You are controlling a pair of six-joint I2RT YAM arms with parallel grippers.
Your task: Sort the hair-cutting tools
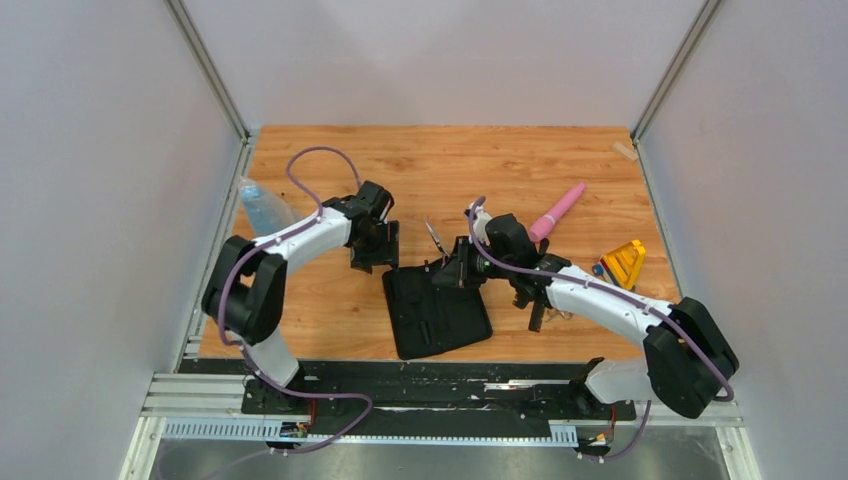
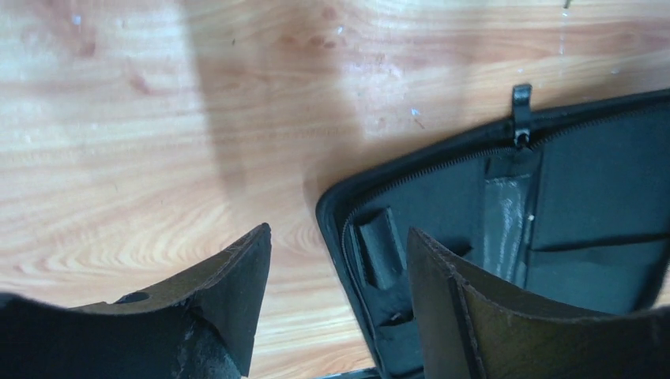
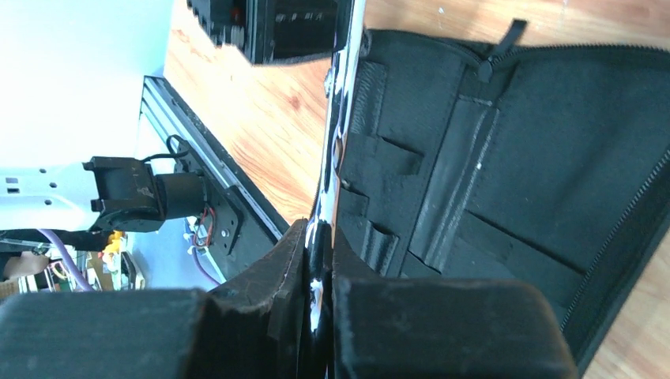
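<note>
My right gripper (image 1: 452,272) (image 3: 320,233) is shut on a pair of silver scissors (image 1: 435,238) (image 3: 341,118), held edge-on over the top left part of the open black zip case (image 1: 440,315) (image 3: 506,158), blades pointing away. My left gripper (image 1: 375,247) (image 2: 340,245) is open and empty just left of the case's upper left corner (image 2: 442,197), low over the wood. A slim black thing, perhaps a comb (image 1: 537,315), lies under my right arm. The other tools are hidden.
A pink tapered tool (image 1: 558,210) lies back right of the case. A translucent blue bottle (image 1: 262,205) stands at the left edge. A yellow object (image 1: 625,262) sits at the right. Grey walls close in the wooden table (image 1: 450,160).
</note>
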